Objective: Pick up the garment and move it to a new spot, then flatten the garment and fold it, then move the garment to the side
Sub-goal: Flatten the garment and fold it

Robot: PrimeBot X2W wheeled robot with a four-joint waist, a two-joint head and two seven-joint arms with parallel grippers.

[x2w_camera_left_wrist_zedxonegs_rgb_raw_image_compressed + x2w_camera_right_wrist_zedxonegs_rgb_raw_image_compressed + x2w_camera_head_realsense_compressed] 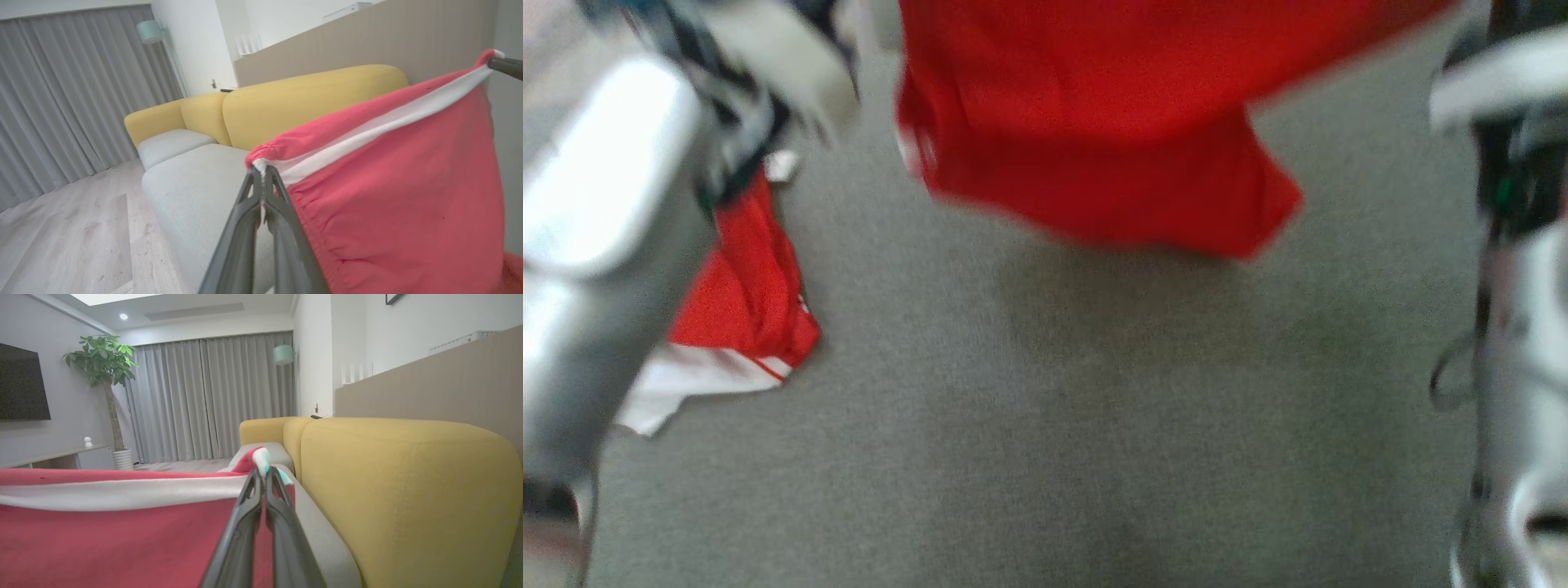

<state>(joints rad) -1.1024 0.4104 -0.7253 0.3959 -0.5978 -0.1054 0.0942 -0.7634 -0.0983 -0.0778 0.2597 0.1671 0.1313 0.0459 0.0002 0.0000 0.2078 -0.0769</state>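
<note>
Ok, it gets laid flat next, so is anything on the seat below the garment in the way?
Nothing visible: the grey seat under the garment, held by the left hand and right hand, shows bare. Only a red-and-white cloth end shows at the left, by the left arm.

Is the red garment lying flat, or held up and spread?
Held up and spread: the left gripper and right gripper each pinch one end of the garment by its white band, stretched between them.

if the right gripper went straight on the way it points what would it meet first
Probably the sofa's grey seat, then its yellow arm; depth is unclear. The right gripper is shut on the garment.
</note>
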